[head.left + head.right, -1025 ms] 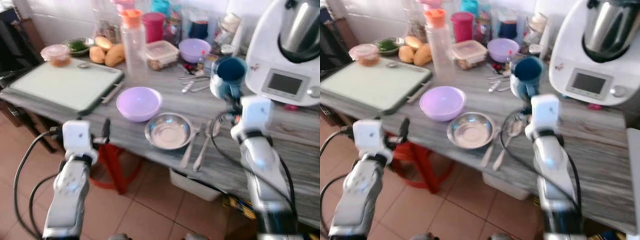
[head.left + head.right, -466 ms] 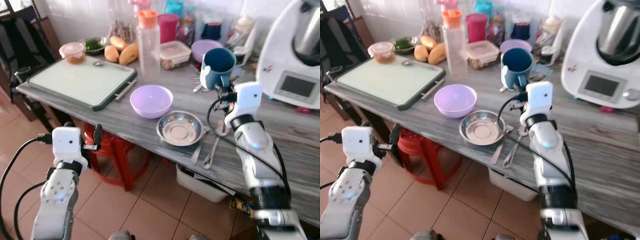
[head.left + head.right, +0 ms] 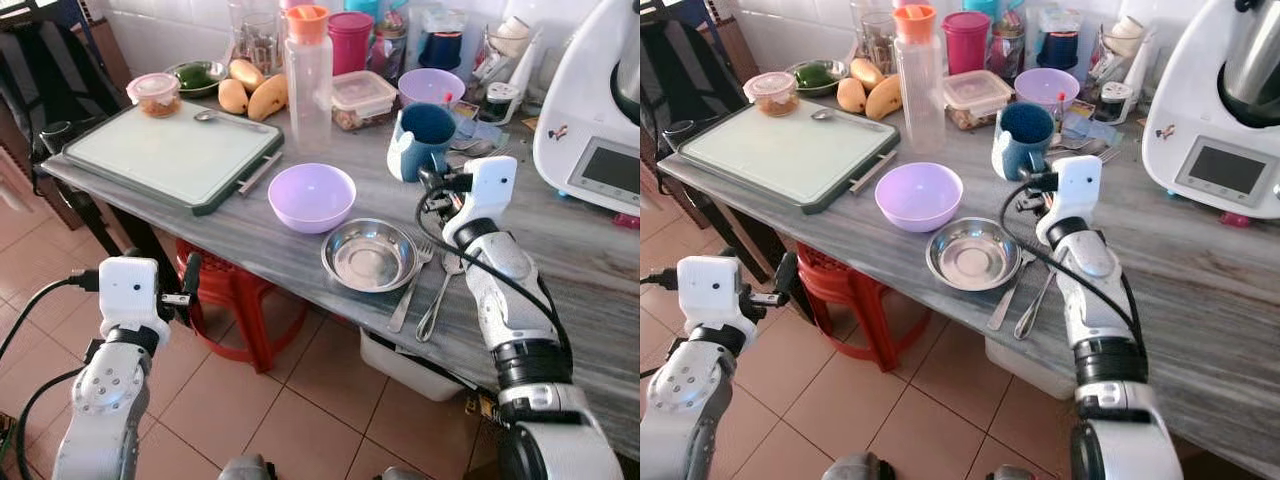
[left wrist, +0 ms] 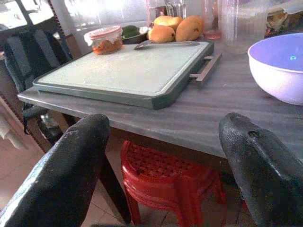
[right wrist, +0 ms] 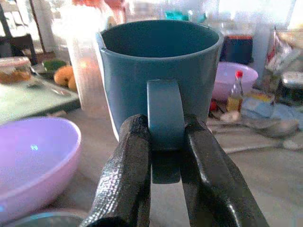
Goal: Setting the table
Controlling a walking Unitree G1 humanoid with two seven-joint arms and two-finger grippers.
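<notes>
A blue mug (image 3: 421,140) is held above the grey table (image 3: 560,260) behind the steel bowl (image 3: 368,255). My right gripper (image 3: 432,181) is shut on the mug's handle (image 5: 164,118); both fingers (image 5: 132,161) press its sides. A fork (image 3: 408,287) and a spoon (image 3: 440,295) lie beside the steel bowl. A lilac bowl (image 3: 311,196) sits to the left of it. My left gripper (image 3: 188,290) hangs open below the table edge, over the tiled floor, with nothing between its fingers (image 4: 66,175).
A green cutting board (image 3: 175,152) lies at the table's left end. At the back stand a clear bottle (image 3: 307,80), food tubs, mangoes (image 3: 250,95) and a second lilac bowl (image 3: 430,88). A white kitchen machine (image 3: 600,120) is at the right. A red stool (image 3: 235,300) is under the table.
My right gripper still holds the blue mug in the air above the table behind the steel bowl. The camera has shifted, showing more of the table's left end.
</notes>
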